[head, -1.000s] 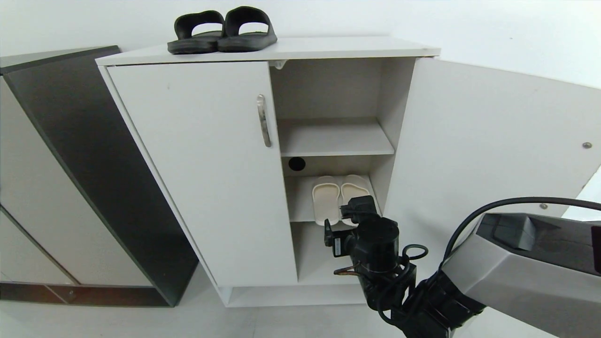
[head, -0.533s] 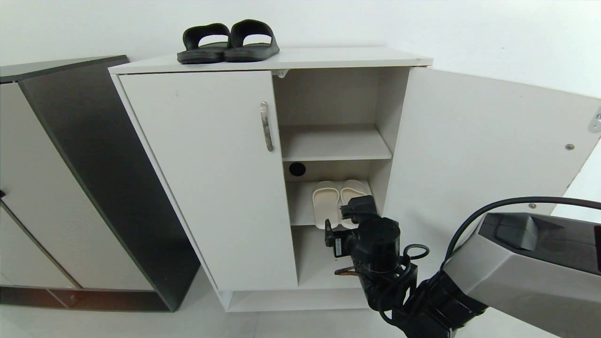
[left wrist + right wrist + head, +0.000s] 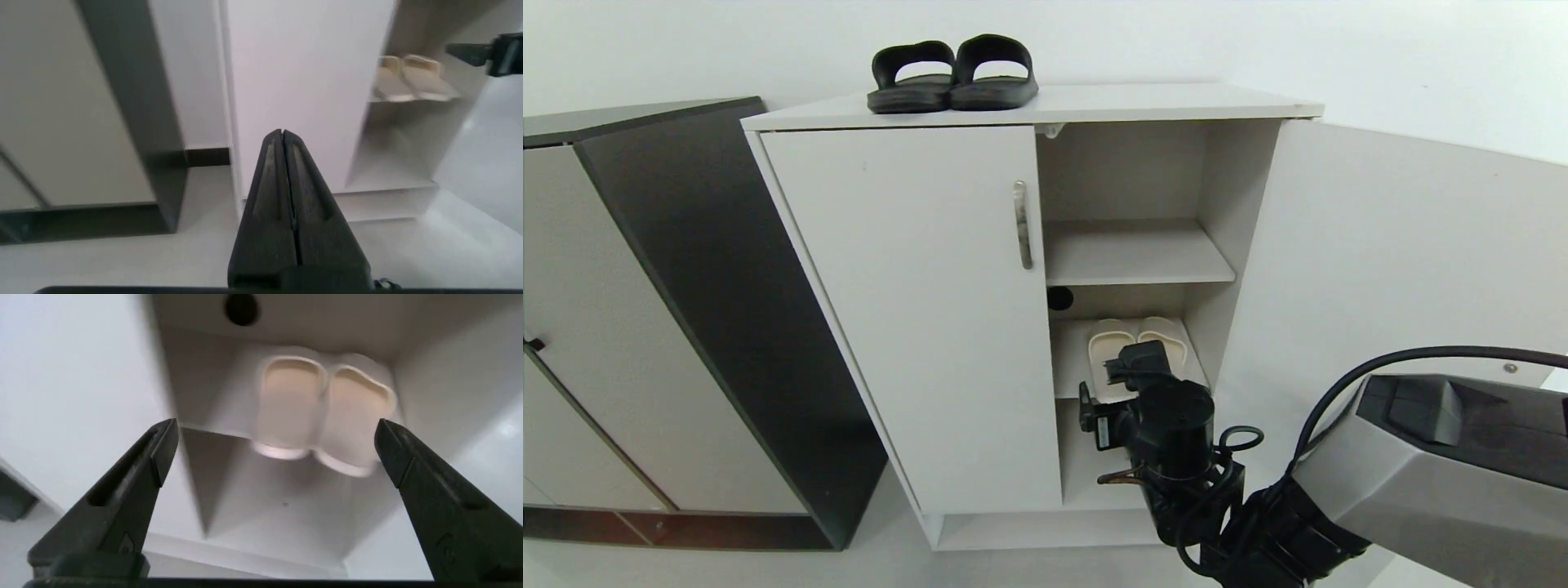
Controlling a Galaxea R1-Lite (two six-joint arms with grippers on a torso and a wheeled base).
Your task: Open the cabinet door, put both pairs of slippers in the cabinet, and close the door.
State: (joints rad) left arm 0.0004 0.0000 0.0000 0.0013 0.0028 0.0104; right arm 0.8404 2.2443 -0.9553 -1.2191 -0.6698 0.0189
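1. Cabinet: the white cabinet (image 3: 1143,102) fills the centre of the head view. Its left-hand door (image 3: 915,310) is closed and carries a vertical metal handle (image 3: 1023,224) at its inner edge. The right-hand door (image 3: 1380,261) is swung fully open toward the right edge of the frame.
2. Black slippers: the black slippers (image 3: 953,75) sit side by side, touching, on the cabinet top, upper centre of the frame, above the closed door.
3. Cream slippers: the cream slippers (image 3: 1156,331) lie side by side on the second shelf of the open compartment, just below a round hole (image 3: 1059,298) in the back panel. The upper shelf (image 3: 1135,253) is above them.
4. Right arm: the right arm (image 3: 1437,465) enters from the lower right corner and extends up and left toward the open compartment. The right gripper (image 3: 1135,363) is level with the front edge of the second shelf, in front of the cream slippers and apart from them.
5. Right jaw state: released. In the right wrist view the two fingers (image 3: 122,498) are spread wide, with nothing between them. The cream slippers show beyond the gap.
6. Left gripper: the left gripper (image 3: 282,135) is low, aimed toward the foot of the closed door.
7. Left jaw state: clenched, fingers pressed flat together, holding nothing.
8. Surroundings: a dark cabinet (image 3: 711,286) stands just beside the white one, at the left of the frame.
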